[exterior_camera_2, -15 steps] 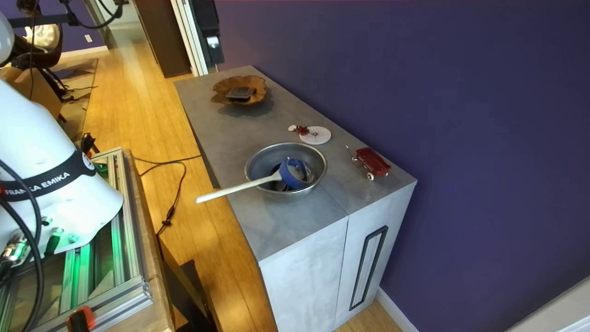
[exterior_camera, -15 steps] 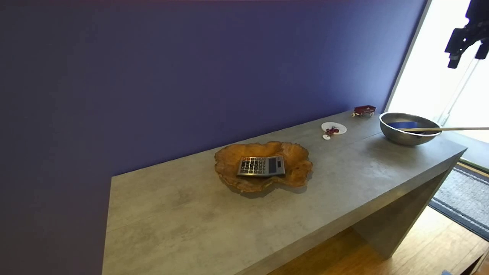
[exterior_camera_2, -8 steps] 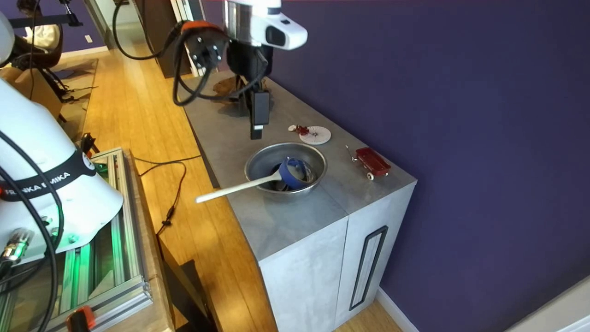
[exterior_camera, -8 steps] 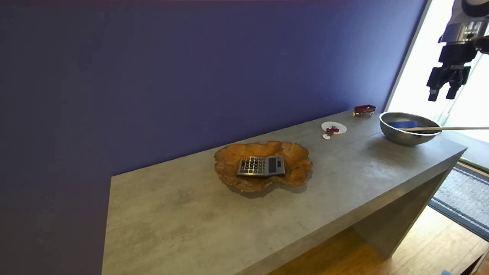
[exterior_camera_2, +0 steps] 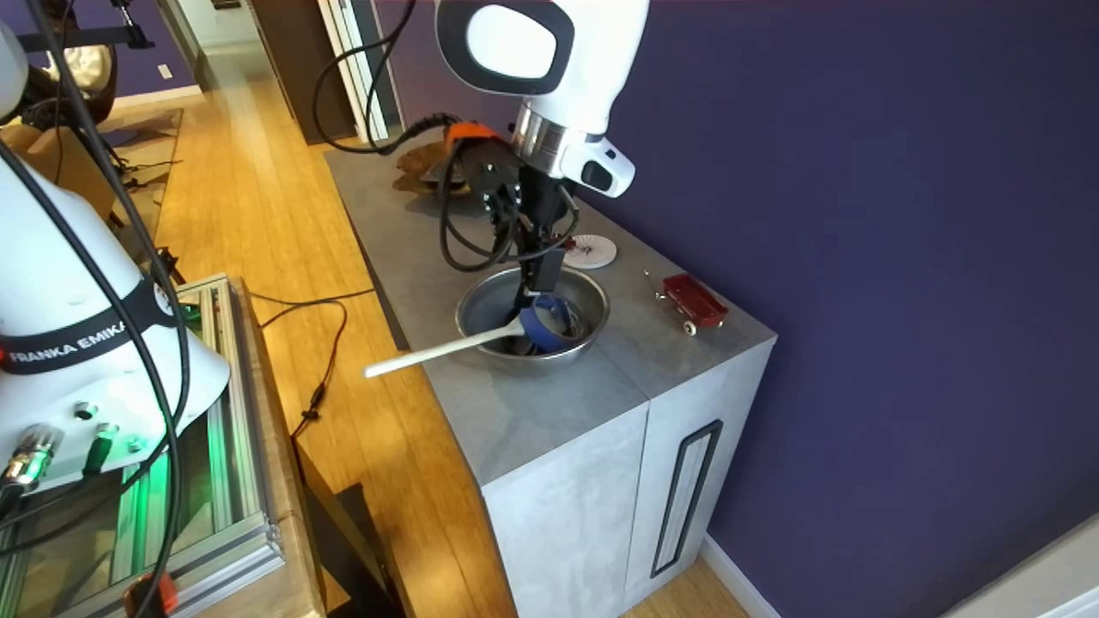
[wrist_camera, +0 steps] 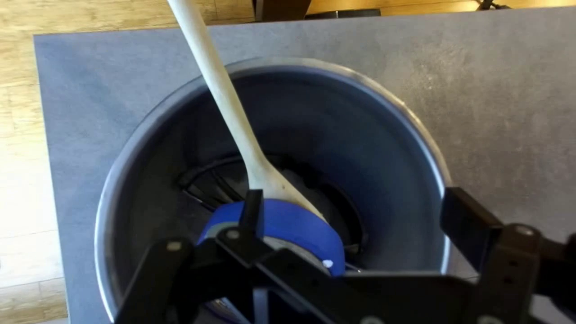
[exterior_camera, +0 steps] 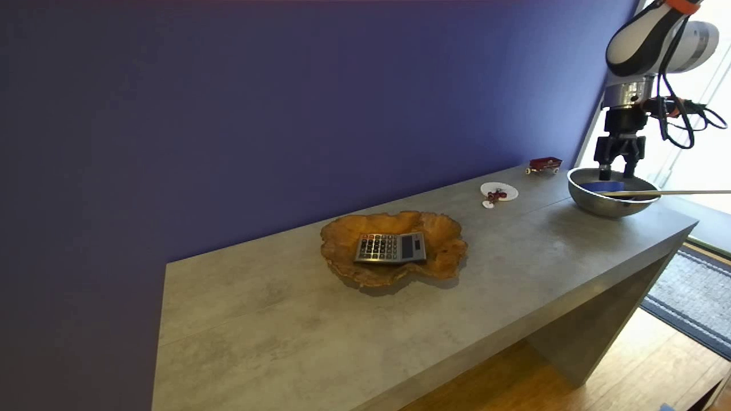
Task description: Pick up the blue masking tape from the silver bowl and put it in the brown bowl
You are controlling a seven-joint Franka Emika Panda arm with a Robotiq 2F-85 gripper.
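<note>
Currently, the gripper [exterior_camera: 617, 171] hangs above the silver bowl [exterior_camera: 599, 207], jaws spread wide, holding nothing. Inside that bowl the blue masking tape [wrist_camera: 299, 221] lies tilted, hiding the end of a wooden utensil [wrist_camera: 223, 92]. Well apart from the silver bowl sits the brown bowl [exterior_camera: 445, 240], a calculator [exterior_camera: 391, 249] in it.

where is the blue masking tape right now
In an exterior view, the blue masking tape is inside the silver bowl on the picture's right side, next to the pale long-handled utensil.

My gripper [exterior_camera_2: 530, 297] hangs over the silver bowl [exterior_camera_2: 591, 293]. Blue masking tape [exterior_camera_2: 539, 332] inside, pale handle [exterior_camera_2: 442, 351] sticking out one side.
</note>
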